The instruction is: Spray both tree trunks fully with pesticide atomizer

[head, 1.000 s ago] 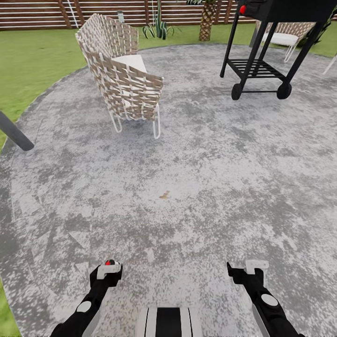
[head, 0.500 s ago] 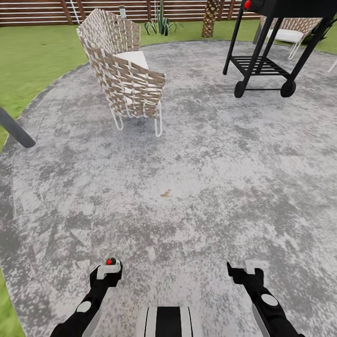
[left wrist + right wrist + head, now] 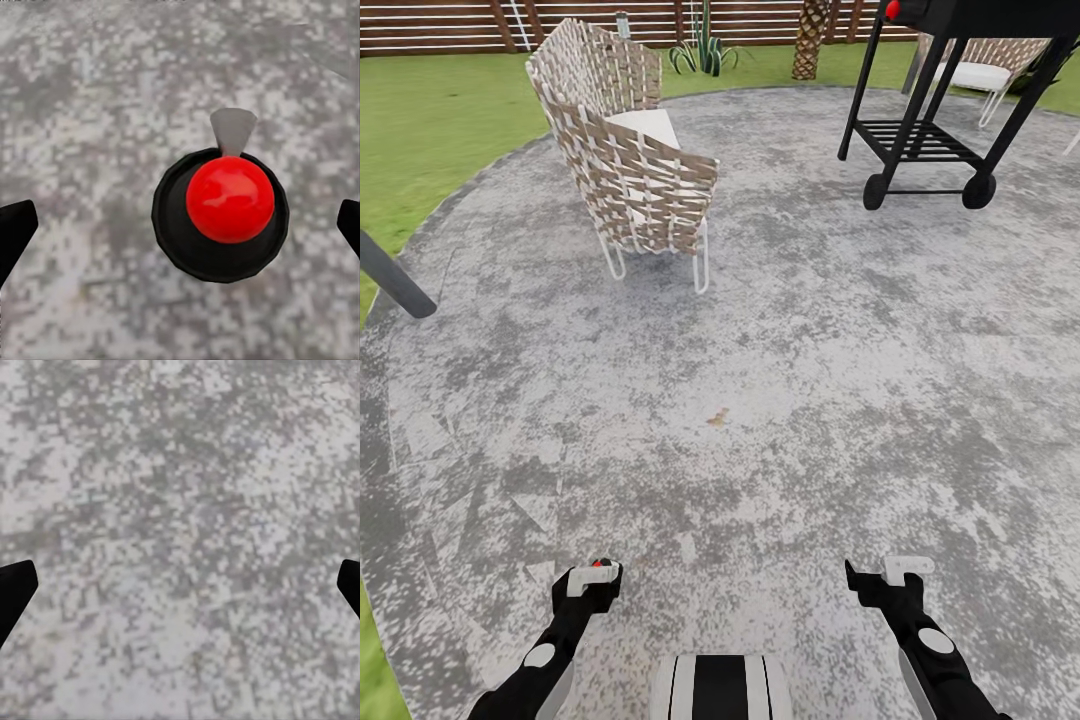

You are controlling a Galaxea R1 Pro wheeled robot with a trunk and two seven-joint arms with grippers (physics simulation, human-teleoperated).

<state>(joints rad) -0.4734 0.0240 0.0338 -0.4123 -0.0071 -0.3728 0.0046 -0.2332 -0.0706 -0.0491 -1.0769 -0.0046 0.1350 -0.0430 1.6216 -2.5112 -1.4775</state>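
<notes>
The pesticide atomizer [image 3: 229, 202] stands upright on the grey speckled floor [image 3: 760, 350]. In the left wrist view I look straight down on its red cap, black body and grey nozzle. My left gripper [image 3: 592, 578] hangs open directly above it, its black fingertips [image 3: 15, 229] wide apart on either side and not touching it. In the head view only a sliver of the atomizer's red cap [image 3: 600, 563] peeks past that gripper. My right gripper [image 3: 895, 572] is open over bare paving with nothing between its fingertips [image 3: 15, 589]. One tree trunk is in view.
A woven chair [image 3: 630, 150] stands ahead to the left and a black wheeled grill [image 3: 930, 130] ahead to the right, with another chair [image 3: 980, 65] behind it. A grey pole [image 3: 390, 280] slants in at the left edge. Grass [image 3: 430, 130], a slat fence [image 3: 450, 25] and a palm trunk [image 3: 810, 40] lie beyond.
The whole head view has shifted a little, so the camera moved. The atomizer's red cap now sits more hidden under my left gripper. Both grippers stay open.
</notes>
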